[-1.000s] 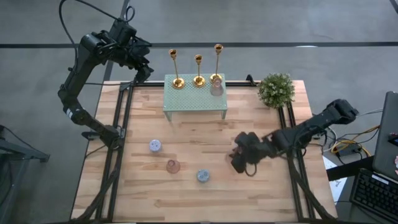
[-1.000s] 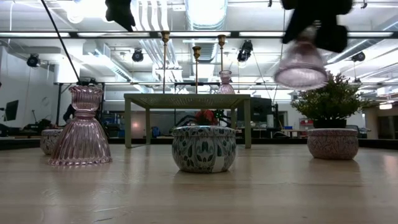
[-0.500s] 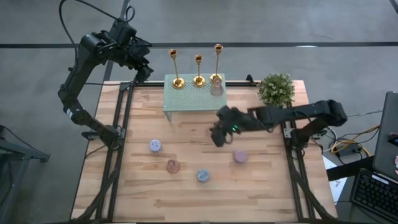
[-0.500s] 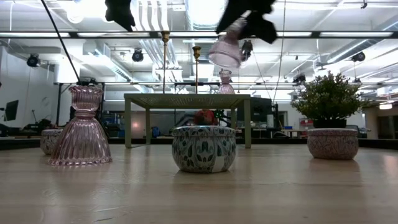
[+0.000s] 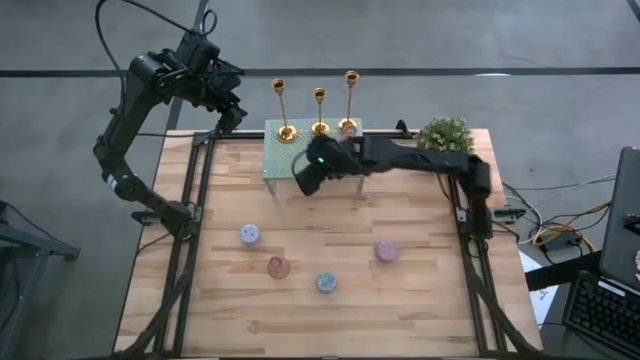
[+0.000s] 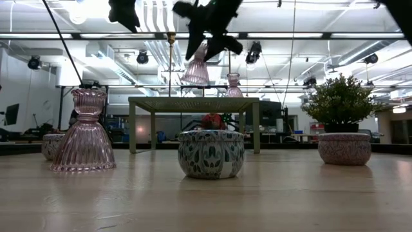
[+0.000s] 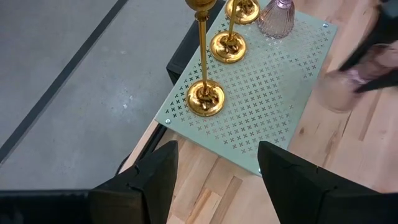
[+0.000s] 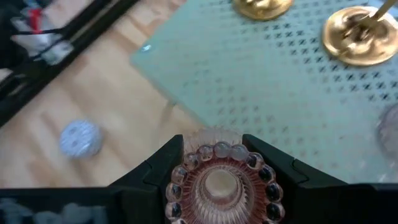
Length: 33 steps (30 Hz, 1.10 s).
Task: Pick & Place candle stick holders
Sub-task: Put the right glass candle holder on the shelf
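The high view looks down at a slant on the whole tabletop (image 5: 330,300). The low view sits at tabletop height, facing level across it into the room. Each wrist view looks down from close above; all four share the green perforated stand (image 5: 300,160).

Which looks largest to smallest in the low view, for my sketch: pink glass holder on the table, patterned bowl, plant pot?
1. Pink glass holder
2. Patterned bowl
3. Plant pot
Nearness to the camera may skew this.
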Motion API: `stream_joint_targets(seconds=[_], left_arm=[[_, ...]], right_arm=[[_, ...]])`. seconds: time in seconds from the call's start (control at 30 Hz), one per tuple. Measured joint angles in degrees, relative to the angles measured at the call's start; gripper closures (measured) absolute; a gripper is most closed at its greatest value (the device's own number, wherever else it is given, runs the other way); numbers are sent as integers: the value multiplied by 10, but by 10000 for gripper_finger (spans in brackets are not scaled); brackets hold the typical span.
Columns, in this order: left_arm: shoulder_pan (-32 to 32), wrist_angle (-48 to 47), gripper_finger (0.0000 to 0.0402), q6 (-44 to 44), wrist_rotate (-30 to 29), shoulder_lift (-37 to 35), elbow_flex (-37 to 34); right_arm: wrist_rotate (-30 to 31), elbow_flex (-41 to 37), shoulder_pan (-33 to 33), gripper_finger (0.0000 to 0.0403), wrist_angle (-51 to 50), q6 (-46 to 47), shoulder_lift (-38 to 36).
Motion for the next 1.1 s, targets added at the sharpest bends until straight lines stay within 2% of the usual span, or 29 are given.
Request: stream_joint_targets(seconds=[0.2, 0.33, 0.93, 1.1], left_arm=[[0, -4, 177, 0, 2, 0, 0], [0, -5, 177, 0, 2, 0, 0], [0, -6, 177, 1, 3, 0, 0], [0, -6, 177, 1, 3, 0, 0]], right_arm=[[16, 158, -31, 256, -103, -12, 98], [31, 236, -42, 252, -157, -24, 153], [59, 216, -73, 256, -140, -14, 154], [61, 215, -86, 244, -140, -11, 154]])
